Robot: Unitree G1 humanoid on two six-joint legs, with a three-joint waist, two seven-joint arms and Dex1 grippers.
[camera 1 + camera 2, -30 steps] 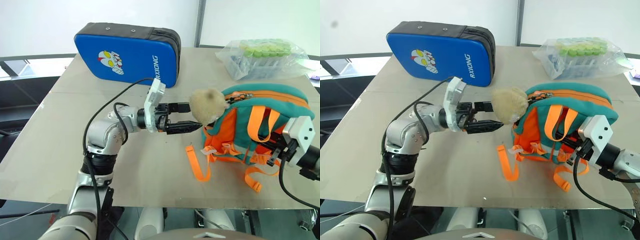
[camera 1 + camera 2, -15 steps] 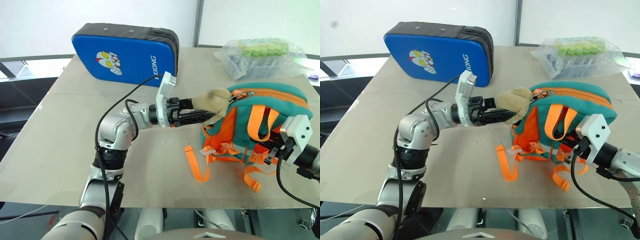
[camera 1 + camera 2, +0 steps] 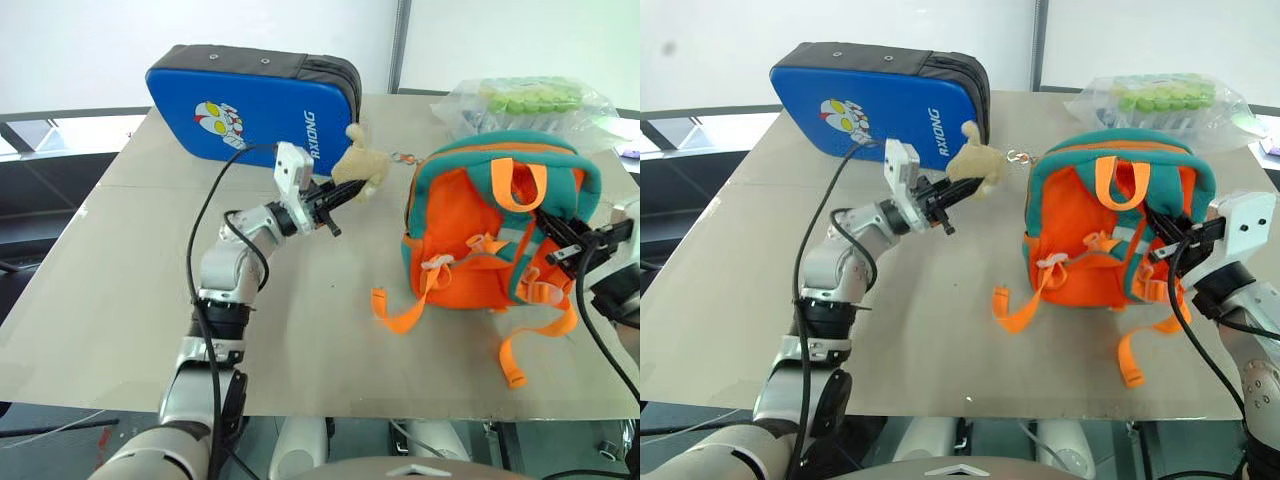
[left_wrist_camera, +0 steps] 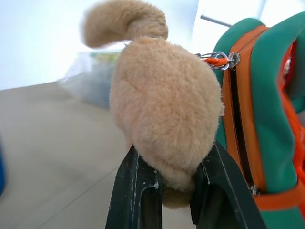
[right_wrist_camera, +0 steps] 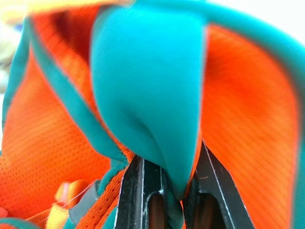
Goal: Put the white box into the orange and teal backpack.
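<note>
A: Where's the orange and teal backpack (image 3: 495, 235)?

B: Standing upright on the right side of the tabletop (image 3: 120, 290), strap side facing the near edge, loose orange straps trailing toward us. It stands apart from the big blue padded case (image 3: 255, 100) at the far left, and the clear bag of green items (image 3: 525, 110) lies beyond it at the far right.

A: How will it handle?

B: Soft and floppy, I'd judge; it sags unless held up, so trim, straps or the charm are the natural places to pinch.

A: And the hands?

B: The left hand (image 4: 174, 183) has closed nearly all the way on the tan plush charm (image 3: 362, 168), squashing the fluff between its fingers. The charm's clip leads to the zipper at the bag's top left. The right hand (image 5: 164, 183) is pinched tight on a fold of teal trim at the bag's right side.

A: The white box?

B: I can't spot it on the tabletop.
</note>
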